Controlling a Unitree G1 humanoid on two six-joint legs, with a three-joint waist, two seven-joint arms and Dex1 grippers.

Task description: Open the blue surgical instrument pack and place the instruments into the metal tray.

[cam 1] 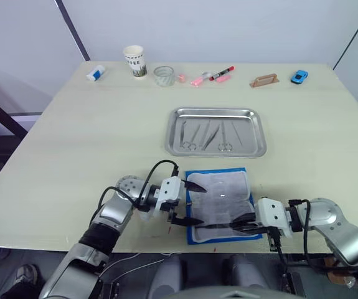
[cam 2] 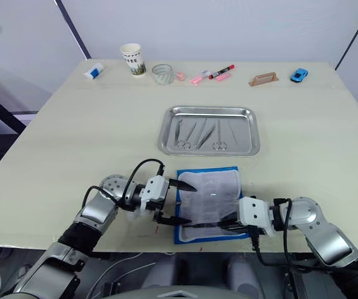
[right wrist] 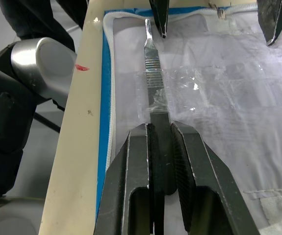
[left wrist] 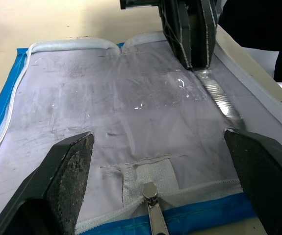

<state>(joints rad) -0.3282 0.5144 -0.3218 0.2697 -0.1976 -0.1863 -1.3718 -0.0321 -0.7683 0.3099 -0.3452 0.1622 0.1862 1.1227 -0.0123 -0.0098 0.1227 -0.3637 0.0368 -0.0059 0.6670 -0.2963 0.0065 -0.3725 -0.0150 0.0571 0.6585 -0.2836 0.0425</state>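
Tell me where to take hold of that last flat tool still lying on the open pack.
Grip the flat handle at its end by the pack's near edge, coming in low along its length from the right. It lies flat on the plastic insert, so only the thin sides offer purchase. The right gripper already pinches it there; the left gripper is open over the zipper edge.

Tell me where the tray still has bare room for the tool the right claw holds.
The tray's right end is bare, from the thin tool just right of the rightmost scissors to the rim. Its left and middle are crowded with six instruments. The right claw grips a scalpel-like tool over the pack.
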